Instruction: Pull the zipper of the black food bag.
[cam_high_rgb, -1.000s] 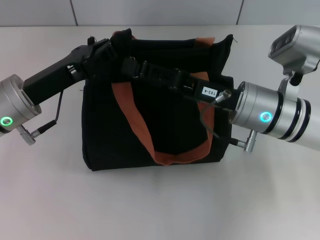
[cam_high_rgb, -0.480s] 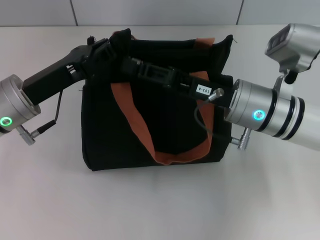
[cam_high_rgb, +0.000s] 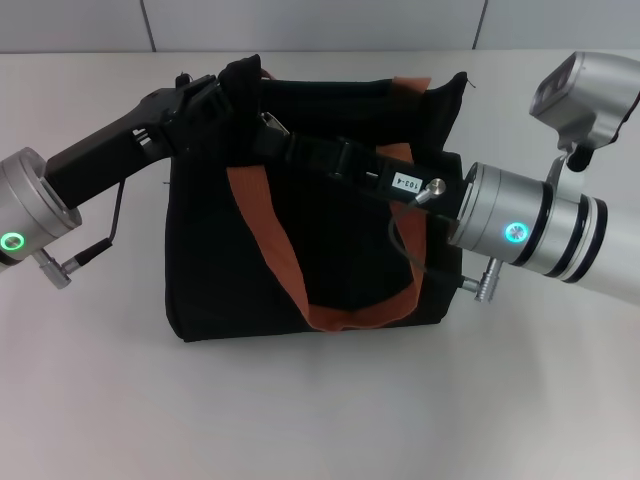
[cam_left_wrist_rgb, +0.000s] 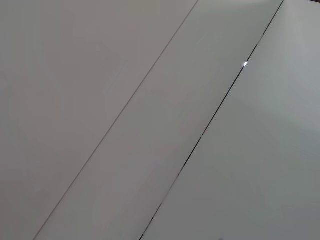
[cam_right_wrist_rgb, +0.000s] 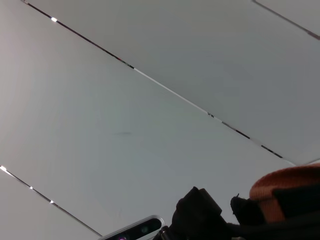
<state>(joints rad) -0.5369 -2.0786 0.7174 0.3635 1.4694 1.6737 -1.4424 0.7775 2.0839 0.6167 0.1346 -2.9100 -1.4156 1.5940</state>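
The black food bag (cam_high_rgb: 230, 270) stands on the table in the head view, its rust-brown handles (cam_high_rgb: 270, 240) hanging down the front. My left gripper (cam_high_rgb: 213, 100) is at the bag's top left corner and is closed on the fabric there, which stands lifted. My right gripper (cam_high_rgb: 272, 128) reaches across the bag's top from the right. Its tip is at the zip line, closing on a small silver piece, the zipper (cam_high_rgb: 271, 121). The right wrist view shows a bit of brown handle (cam_right_wrist_rgb: 287, 185) and black fabric (cam_right_wrist_rgb: 197, 210).
The bag sits on a pale table (cam_high_rgb: 320, 410) with a white wall behind it. The left wrist view shows only pale panels (cam_left_wrist_rgb: 150, 120). A cable (cam_high_rgb: 405, 240) hangs from my right wrist over the bag's front.
My right arm has shifted a little to the left along the bag's top. The bag's top left corner now stands slightly higher. My left arm has stayed in place.
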